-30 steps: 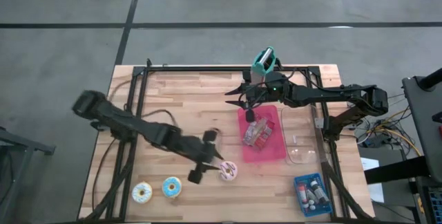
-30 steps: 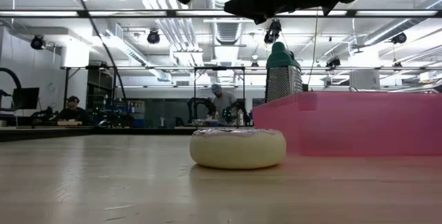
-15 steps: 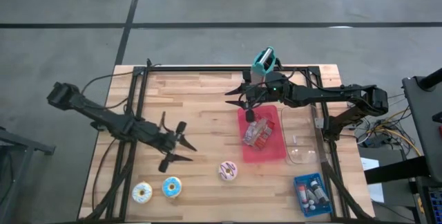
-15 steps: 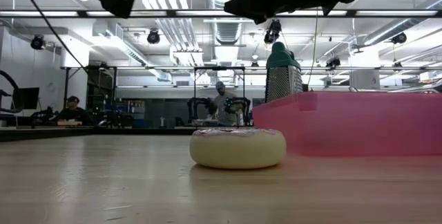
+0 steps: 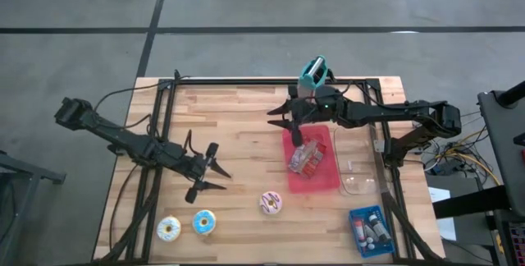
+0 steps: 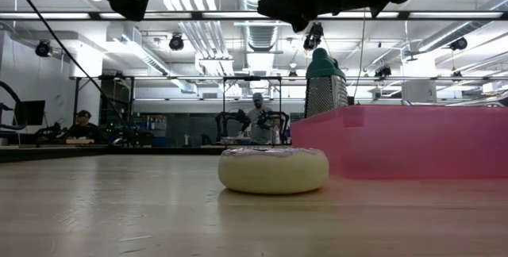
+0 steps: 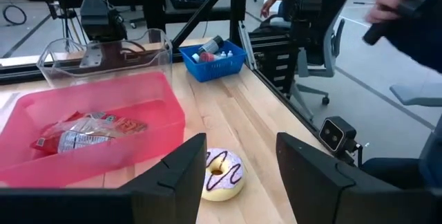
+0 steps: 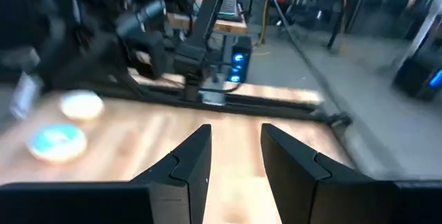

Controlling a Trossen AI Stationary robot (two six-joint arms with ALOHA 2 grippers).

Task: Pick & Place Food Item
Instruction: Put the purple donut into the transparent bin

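A donut with pink-and-dark icing lies flat on the wooden table, just left of the pink bin; it also shows in the left wrist view and the low view. My left gripper is open and empty, raised above the table to the donut's left, fingers pointing at it. My right gripper is open and empty above the bin's far left corner. A wrapped snack packet lies in the bin.
A white donut and a blue donut lie near the front left edge. A clear container stands right of the bin, a blue basket of bottles at front right, and a teal grater at the far edge.
My left gripper has drawn back from beside the iced donut toward the table's left edge and risen, then held still. The donut lies where it was.
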